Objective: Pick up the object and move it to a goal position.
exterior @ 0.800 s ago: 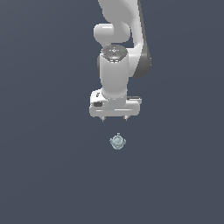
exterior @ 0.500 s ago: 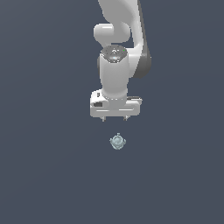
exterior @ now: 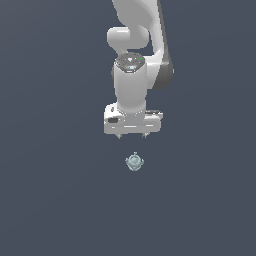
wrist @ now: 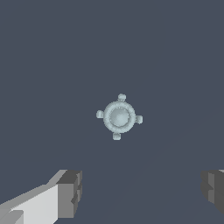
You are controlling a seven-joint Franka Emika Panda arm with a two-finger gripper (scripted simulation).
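- our white two-fingered tool point(exterior: 133, 135) hangs spread wide above the tiny pale blue-grey glassy knobbed object point(exterior: 134, 161), apart from it, so its fingers point(wrist: 70, 194) can straddle it.

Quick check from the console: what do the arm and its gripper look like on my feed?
The arm is smooth, glossy white with rounded links and a dark grey joint section at the wrist. A round cap carries small red and green marks. The gripper has a boxy white body; its fingers end in dark grey blocky pads. No cables show.
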